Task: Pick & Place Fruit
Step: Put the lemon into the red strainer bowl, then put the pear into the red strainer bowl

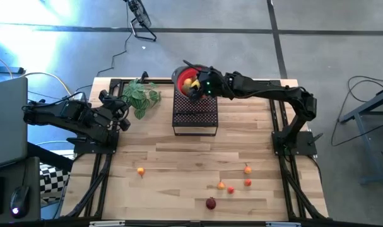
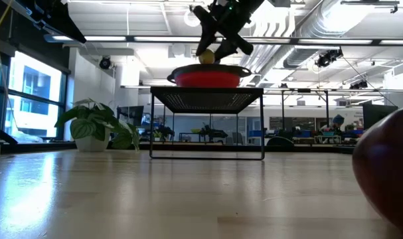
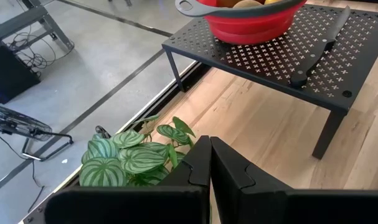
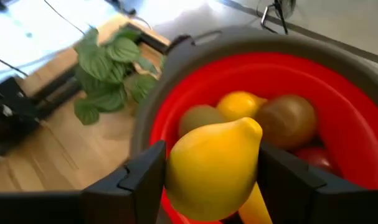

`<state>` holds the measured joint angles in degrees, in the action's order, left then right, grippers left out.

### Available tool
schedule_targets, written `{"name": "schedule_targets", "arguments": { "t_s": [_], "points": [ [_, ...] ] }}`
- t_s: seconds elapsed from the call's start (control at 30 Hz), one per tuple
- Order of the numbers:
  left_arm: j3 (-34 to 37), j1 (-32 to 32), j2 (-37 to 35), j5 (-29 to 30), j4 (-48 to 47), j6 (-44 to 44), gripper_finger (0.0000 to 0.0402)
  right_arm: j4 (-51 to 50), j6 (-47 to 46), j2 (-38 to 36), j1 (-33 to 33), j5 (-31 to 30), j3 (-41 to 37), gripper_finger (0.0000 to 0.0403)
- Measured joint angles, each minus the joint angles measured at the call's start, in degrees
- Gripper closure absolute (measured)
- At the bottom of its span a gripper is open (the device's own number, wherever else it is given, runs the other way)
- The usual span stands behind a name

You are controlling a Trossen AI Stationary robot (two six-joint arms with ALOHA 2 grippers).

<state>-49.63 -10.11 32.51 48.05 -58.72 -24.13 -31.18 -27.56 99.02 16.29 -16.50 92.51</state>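
The wooden surface [image 1: 178, 170] carries everything, with the two dark arms mounted at its left and right edges. The left arm lies folded at the left edge, its left end effector [image 3: 210, 163] clenched with nothing between the fingers, pointing toward the leafy green plant [image 1: 141, 96] at the back left. At the back centre stands a black perforated metal stand [image 1: 195, 116]; a black-handled knife [image 3: 322, 45] lies on its top, and a red bowl [image 1: 186, 78] with a dark rim sits on the stand's far end. The right arm reaches across from the right edge to the bowl, and the right end effector [image 4: 207, 171] hangs just above the bowl, grasping a yellow lemon [image 4: 213, 165] between its fingers. Inside the bowl lie another yellow fruit [image 4: 238, 104], a brown oval [image 4: 287, 119] and an olive-green oval [image 4: 200, 118], touching one another; something red beside the brown one may be a further fruit. On the front of the surface lie a dark red ball [image 1: 211, 203] and five tiny orange and red fruits: one alone at the left [image 1: 141, 171], four near each other at the right [image 1: 230, 185]
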Motion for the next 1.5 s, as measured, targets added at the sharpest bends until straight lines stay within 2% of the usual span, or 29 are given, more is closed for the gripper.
{"name": "schedule_targets", "arguments": {
  "t_s": [0.3,0.73,0.87,1.03,1.3,1.5],
  "points": [
    [0.0,0.0,0.0,0.0,0.0,-0.1,0.0402,-1.7,2.4,2.0,0.8,-2.1,0.1,0.0193],
    [0.0,0.0,0.0,0.0,0.0,-0.2,0.0402,-1.5,8.8,4.7,1.0,-8.3,0.0,0.0191],
    [0.0,0.0,0.0,0.0,0.0,-0.2,0.0402,-1.5,9.8,4.7,1.1,-6.6,0.0,0.0188],
    [0.0,0.0,0.0,0.0,0.0,-0.2,0.0402,-1.5,9.9,4.7,1.1,-1.7,0.0,0.0162],
    [0.0,0.0,0.0,0.0,0.0,-0.2,0.0402,-1.4,9.8,4.4,1.1,-1.4,0.0,0.0128],
    [0.0,0.0,0.0,0.0,0.0,-0.2,0.0402,-1.1,10.0,-0.2,0.7,-1.5,0.0,0.0126]
  ]
}}
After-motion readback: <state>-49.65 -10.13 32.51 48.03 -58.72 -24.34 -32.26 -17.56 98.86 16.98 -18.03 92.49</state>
